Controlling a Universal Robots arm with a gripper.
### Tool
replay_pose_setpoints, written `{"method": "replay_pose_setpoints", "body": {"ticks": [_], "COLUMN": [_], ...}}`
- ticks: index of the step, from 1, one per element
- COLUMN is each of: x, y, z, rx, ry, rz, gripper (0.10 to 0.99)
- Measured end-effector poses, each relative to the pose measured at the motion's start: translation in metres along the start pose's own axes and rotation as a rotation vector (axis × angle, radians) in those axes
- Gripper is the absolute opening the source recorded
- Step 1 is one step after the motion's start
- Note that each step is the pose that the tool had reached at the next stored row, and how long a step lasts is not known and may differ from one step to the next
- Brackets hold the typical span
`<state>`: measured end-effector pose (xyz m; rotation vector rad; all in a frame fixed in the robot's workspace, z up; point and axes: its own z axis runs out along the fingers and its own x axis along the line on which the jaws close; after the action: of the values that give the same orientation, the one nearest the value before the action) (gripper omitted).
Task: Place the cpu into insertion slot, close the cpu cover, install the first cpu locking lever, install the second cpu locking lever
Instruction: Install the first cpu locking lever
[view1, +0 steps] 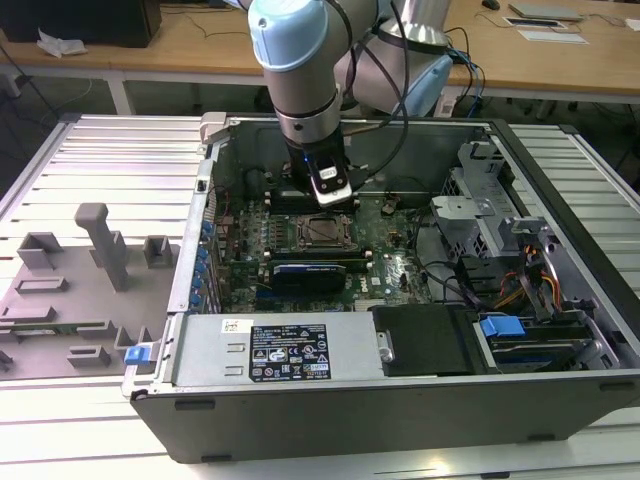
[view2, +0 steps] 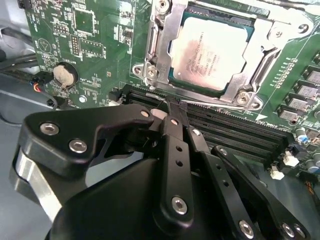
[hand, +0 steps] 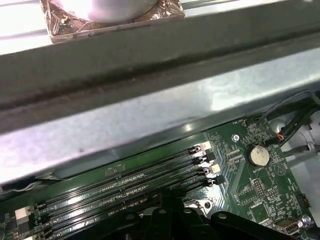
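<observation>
The cpu sits flat in its slot on the green board. The cpu cover lies shut around it like a silver frame, with the chip's top showing through the open middle. The gripper hangs just beside the slot, over the long black memory slots. Its black fingers are pressed together and hold nothing. The board lies inside an open computer case on a table.
</observation>
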<state>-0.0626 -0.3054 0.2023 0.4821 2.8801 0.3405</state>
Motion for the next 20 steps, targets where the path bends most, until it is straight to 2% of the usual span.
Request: {"method": "replay_pose_setpoints", "body": {"ticks": [4,11,20], "x": [0.0017,0.0018,0.0027], "y": [0.0047,0.0045,0.0032], "z": [0.0010,0.0016,0.0068], "rx": [0.003,0.021,0.032], "ry": [-0.0010,-0.0075,-0.0146], "rz": [-0.001,-0.005,-0.008], "gripper": [0.106,0.106,0.106]}}
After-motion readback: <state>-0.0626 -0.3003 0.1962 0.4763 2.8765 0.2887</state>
